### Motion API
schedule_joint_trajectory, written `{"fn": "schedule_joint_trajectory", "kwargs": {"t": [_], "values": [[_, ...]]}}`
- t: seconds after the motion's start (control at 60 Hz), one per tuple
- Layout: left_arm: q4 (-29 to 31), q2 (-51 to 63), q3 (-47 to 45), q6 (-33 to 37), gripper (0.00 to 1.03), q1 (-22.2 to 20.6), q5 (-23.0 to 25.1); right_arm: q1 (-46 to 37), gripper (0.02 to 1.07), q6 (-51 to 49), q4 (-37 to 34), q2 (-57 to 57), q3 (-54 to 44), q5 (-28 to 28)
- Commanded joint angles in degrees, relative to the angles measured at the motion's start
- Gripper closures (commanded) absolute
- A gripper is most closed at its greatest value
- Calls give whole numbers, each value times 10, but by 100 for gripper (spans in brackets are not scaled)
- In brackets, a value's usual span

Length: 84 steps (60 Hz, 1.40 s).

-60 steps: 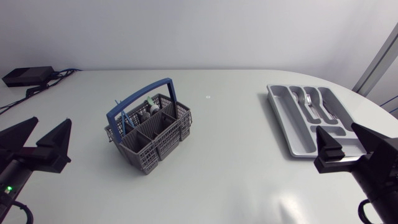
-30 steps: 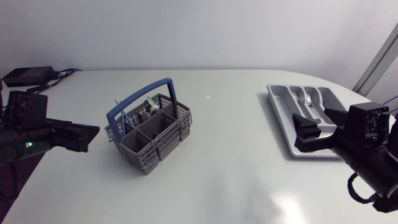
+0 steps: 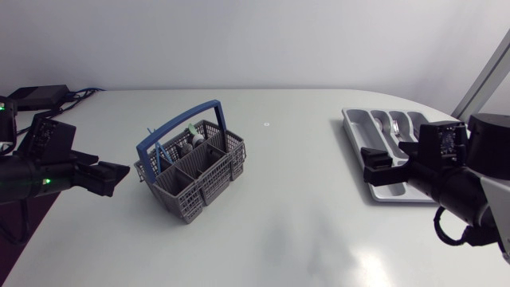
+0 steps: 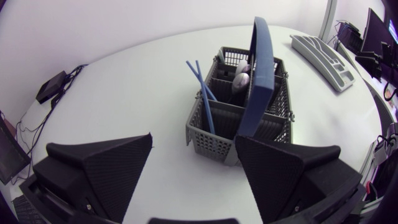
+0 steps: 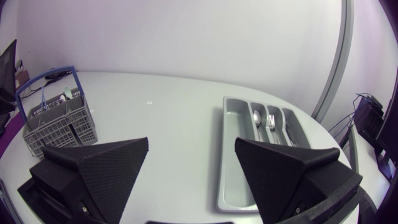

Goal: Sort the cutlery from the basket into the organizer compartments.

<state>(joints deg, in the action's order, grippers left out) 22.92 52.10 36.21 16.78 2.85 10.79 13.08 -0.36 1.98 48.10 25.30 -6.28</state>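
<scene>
The right gripper (image 5: 192,141), spread and empty, hides the near end of the organizer (image 3: 360,132) at three o'clock. The left gripper (image 4: 193,138), also spread, faces the basket (image 3: 191,171) at nine; its cutlery (image 4: 239,78) is indistinct.

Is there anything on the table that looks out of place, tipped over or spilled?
Nothing stands out. The basket stands upright and the organizer lies flat, with a spoon and a fork inside its compartments. Only two thin blue sticks lean out of the basket at a slant, which seems harmless.
</scene>
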Motion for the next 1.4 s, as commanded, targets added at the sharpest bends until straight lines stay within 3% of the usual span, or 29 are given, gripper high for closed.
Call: {"fn": "schedule_joint_trajectory", "kwargs": {"t": [0.0, 0.083, 0.233, 0.25, 0.4, 0.55, 0.633, 0.75, 1.0, 1.117, 1.317, 1.383], "values": [[-16, 32, 26, 15, 12, 22, 10, 6, 7, 20, -31, 42, 41, -3], [-21, 70, 38, 18, 22, 38, 22, 8, 7, 19, -63, 82, 75, 7], [-53, 162, 62, 32, 46, 99, 91, -1, 7, 5, -134, 157, 138, 137], [-59, 174, 66, 34, 53, 106, 107, -1, 8, 5, -138, 173, 150, 155], [-79, 225, 77, 48, 83, 131, 146, 19, 30, 12, -138, 251, 202, 182], [-89, 249, 77, 66, 99, 146, 173, 41, 75, 41, -107, 331, 260, 196], [-89, 250, 72, 91, 100, 153, 194, 60, 93, 62, -96, 385, 304, 209], [-87, 252, 62, 118, 100, 157, 216, 72, 101, 84, -95, 452, 358, 242], [-45, 251, 18, 258, 100, 151, 289, 73, 101, 135, -97, 598, 475, 283], [-23, 260, 7, 322, 100, 140, 301, 86, 101, 157, -96, 653, 528, 306], [-34, 306, 9, 354, 100, 138, 301, 124, 101, 165, -103, 701, 587, 317], [-40, 325, 22, 359, 100, 154, 300, 125, 101, 165, -107, 699, 590, 317]]}}
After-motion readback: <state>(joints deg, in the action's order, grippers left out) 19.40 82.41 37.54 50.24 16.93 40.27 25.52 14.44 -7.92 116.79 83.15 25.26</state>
